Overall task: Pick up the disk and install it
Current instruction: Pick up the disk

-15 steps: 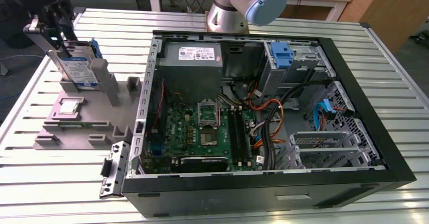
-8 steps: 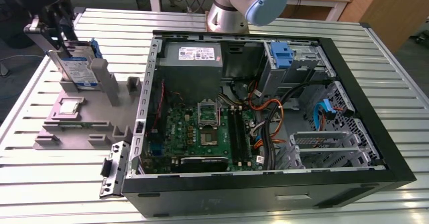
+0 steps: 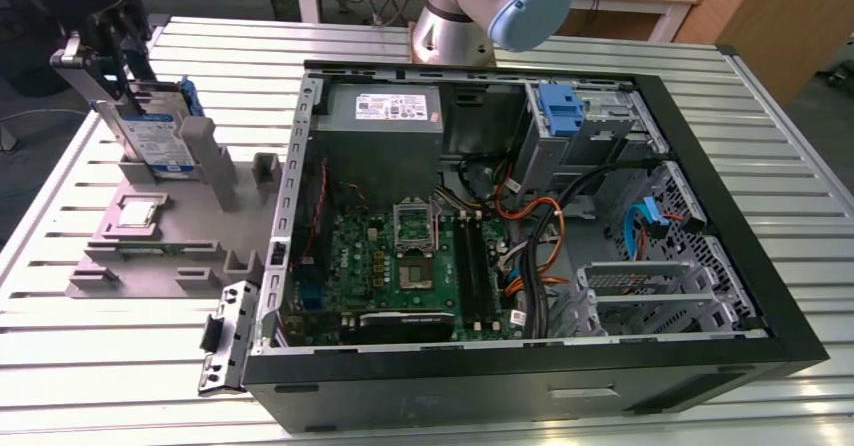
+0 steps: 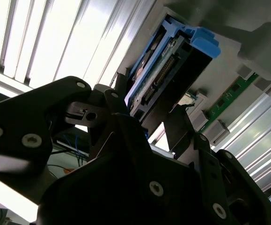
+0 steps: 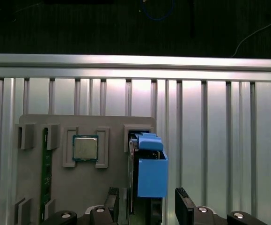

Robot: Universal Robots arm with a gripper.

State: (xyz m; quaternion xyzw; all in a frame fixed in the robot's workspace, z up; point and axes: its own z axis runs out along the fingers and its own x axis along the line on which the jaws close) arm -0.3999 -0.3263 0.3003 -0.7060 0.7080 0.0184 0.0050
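The disk [image 3: 167,146] is a silver drive with a blue-and-white label in a bright blue bracket. It stands on edge over the far end of the grey fixture tray [image 3: 100,256], at the exterior view's left. My gripper [image 3: 140,116] comes down on it from above and is still open around it. In both wrist views the disk [image 5: 151,176] [image 4: 158,79] sits between the two black fingers [image 5: 184,208], its blue end pointing away from the wrist. The tray's slot [image 5: 140,132] shows just beyond the blue end.
The open computer case [image 3: 787,306] lies at the centre and right, with a motherboard [image 3: 400,266], cables and a drive bay holding a blue bracket [image 3: 567,111]. A processor chip [image 5: 85,148] and a green memory stick [image 5: 45,173] rest in the tray. The arm's base [image 3: 461,21] stands behind the case.
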